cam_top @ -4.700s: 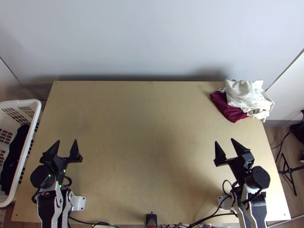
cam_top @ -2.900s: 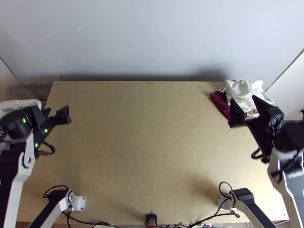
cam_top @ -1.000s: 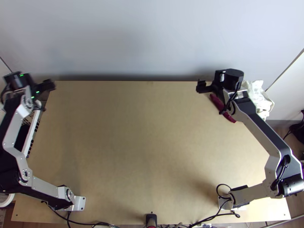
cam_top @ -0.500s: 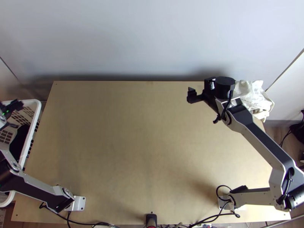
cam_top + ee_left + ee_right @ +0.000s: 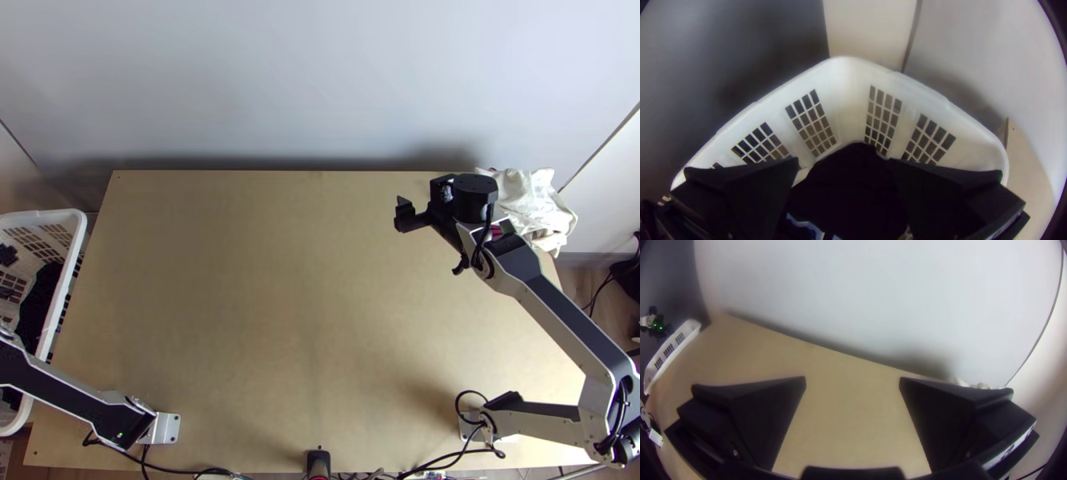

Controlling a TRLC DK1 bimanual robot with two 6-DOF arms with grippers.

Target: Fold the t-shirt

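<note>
While a slotted basket [image 5: 849, 102] holds dark cloth [image 5: 844, 182], wrinkled cream fabric [image 5: 524, 196]

Silver-grey links [image 5: 594, 394], flat black panels [image 5: 570, 320], drum-shaped black joint [image 5: 475, 192], looping black cables [image 5: 458, 394].

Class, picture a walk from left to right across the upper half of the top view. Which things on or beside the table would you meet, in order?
White basket → right gripper → white cloth
</note>
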